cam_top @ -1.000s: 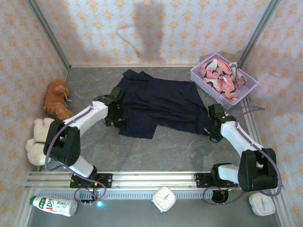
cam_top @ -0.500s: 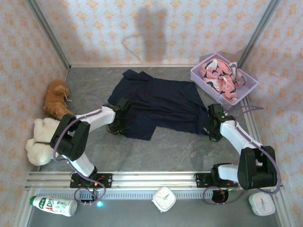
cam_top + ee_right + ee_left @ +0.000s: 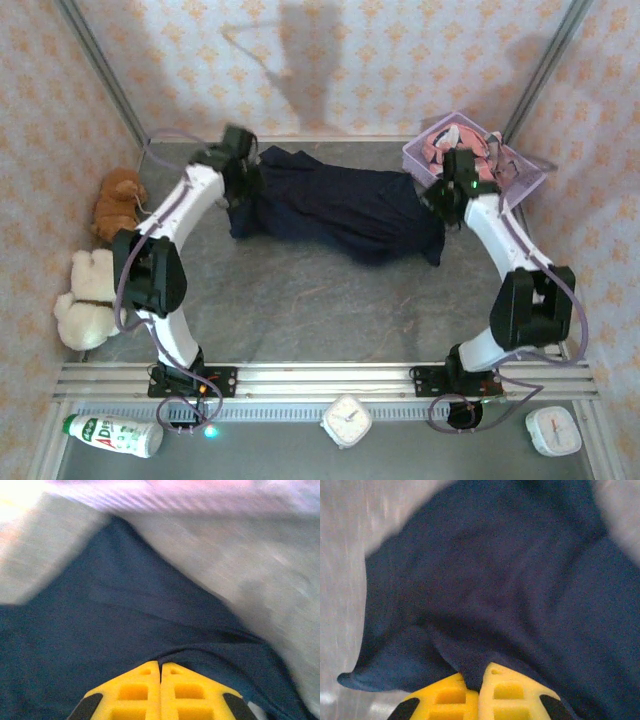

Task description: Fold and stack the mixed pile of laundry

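While both tools grip cloth, the fold depends on even handling. The left gripper [image 3: 479, 672] is clenched, with a ridge of the dark navy garment [image 3: 335, 205] pinched between its yellow fingers [image 3: 507, 687]. The right gripper [image 3: 160, 666] is likewise clenched on a small pleat of the same fabric. In the overhead view the grippers sit at opposite ends of the garment, which lies stretched between them across the far half of the table [image 3: 330, 310].

The right end is just beside the lavender lattice basket [image 3: 415, 158]. The basket holds the salmon-pink shark-print garment [image 3: 438, 145], not yet folded. A brown plush toy [image 3: 115, 200] and a cream plush toy [image 3: 85, 295] lie close together at the left edge.

The step in hand appears to be a lengthwise fold of the navy piece. To do it well:
- Both ends should travel level and at matched pace, with the cloth lightly taut so no slack bunches mid-span.
- The held edge should come down squarely on the edge beneath before release.
- The right arm should stay clear of the basket wall, since a snag there would skew the fold.
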Robot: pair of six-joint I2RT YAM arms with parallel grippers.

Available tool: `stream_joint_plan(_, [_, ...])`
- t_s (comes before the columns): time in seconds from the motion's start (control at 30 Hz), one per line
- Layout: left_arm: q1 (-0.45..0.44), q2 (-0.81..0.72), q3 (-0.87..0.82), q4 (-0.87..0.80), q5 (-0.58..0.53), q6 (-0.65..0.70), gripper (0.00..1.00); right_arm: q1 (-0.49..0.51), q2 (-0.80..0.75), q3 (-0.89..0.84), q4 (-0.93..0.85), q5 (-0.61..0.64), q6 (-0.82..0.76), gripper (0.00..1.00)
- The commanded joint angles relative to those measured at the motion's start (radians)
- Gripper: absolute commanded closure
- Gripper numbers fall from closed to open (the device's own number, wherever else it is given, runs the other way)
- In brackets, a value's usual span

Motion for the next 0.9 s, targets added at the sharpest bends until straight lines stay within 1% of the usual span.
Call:
stream_joint_plan(0.0, [0.074,0.051,0.377,-0.159,0.013,0.065,1.00,-0.006,0.084,0.358,-0.031,-0.078,-0.049,1.00])
stream_joint_plan(0.07, [0.103,0.124,0.650,-0.229,0.063,0.062,1.00,-0.006,0.140,0.599,-0.082,-0.102,-0.060,1.00])
stream_joint_plan(0.1, [0.109,0.150,0.782,-0.261,0.069,0.066,1.00,-0.005,0.160,0.717,-0.109,-0.101,-0.062,1.00])
stream_joint_plan(0.13, [0.112,0.161,0.871,-0.283,0.067,0.068,1.00,-0.006,0.167,0.785,-0.126,-0.096,-0.066,1.00])
stream_joint_plan(0.17, [0.116,0.155,0.929,-0.291,0.065,0.069,1.00,-0.005,0.168,0.844,-0.145,-0.091,-0.074,1.00])
stream_joint_plan(0.23, [0.117,0.094,0.900,-0.263,0.068,0.067,1.00,-0.006,0.147,0.875,-0.168,-0.090,-0.094,1.00])
stream_joint_plan(0.27, [0.118,0.029,0.829,-0.234,0.076,0.067,1.00,-0.005,0.122,0.847,-0.171,-0.092,-0.103,1.00])
stream_joint_plan(0.33, [0.119,-0.094,0.611,-0.149,0.096,0.054,1.00,-0.005,0.054,0.730,-0.157,-0.112,-0.112,1.00])
stream_joint_plan(0.4, [0.118,-0.254,0.300,-0.032,0.099,0.026,1.00,-0.005,-0.040,0.548,-0.141,-0.120,-0.114,1.00])
stream_joint_plan(0.5, [0.118,-0.444,-0.082,0.056,0.074,-0.008,1.00,-0.006,-0.187,0.256,-0.115,-0.115,-0.090,1.00])
stream_joint_plan(0.6, [0.116,-0.570,-0.374,0.100,0.096,-0.055,1.00,-0.005,-0.297,0.046,-0.118,-0.127,-0.060,1.00])
stream_joint_plan(0.7, [0.115,-0.605,-0.540,0.114,0.117,-0.087,1.00,-0.005,-0.321,-0.054,-0.132,-0.151,-0.049,1.00])
stream_joint_plan(0.8, [0.113,-0.595,-0.592,0.129,0.095,-0.092,1.00,-0.004,-0.282,-0.084,-0.118,-0.175,-0.044,1.00])
stream_joint_plan(0.87, [0.114,-0.561,-0.582,0.134,0.064,-0.083,1.00,-0.004,-0.235,-0.083,-0.086,-0.181,-0.035,1.00])
